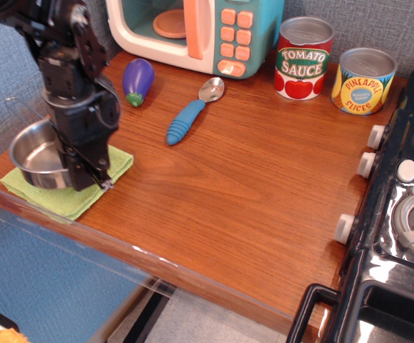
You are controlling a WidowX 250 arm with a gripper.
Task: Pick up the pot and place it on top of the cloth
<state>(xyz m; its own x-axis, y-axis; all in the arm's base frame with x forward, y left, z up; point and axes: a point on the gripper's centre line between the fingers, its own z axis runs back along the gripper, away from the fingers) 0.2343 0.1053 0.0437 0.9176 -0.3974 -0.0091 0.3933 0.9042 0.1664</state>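
Observation:
The pot [34, 153] is a shallow shiny steel pan with a thin wire handle sticking out to the upper left. It is low over or on the light yellow-green cloth [64, 193] at the table's front left corner; I cannot tell if it rests there. My black gripper [78, 168] comes down from above and is shut on the pot's right rim. The arm hides much of the cloth's middle.
A purple toy eggplant [138, 80] and a blue-handled spoon [193, 111] lie behind the cloth. A toy microwave [193, 32] stands at the back, with a tomato sauce can [303, 58] and a pineapple can [363, 80]. A black stove [400, 214] borders the right side.

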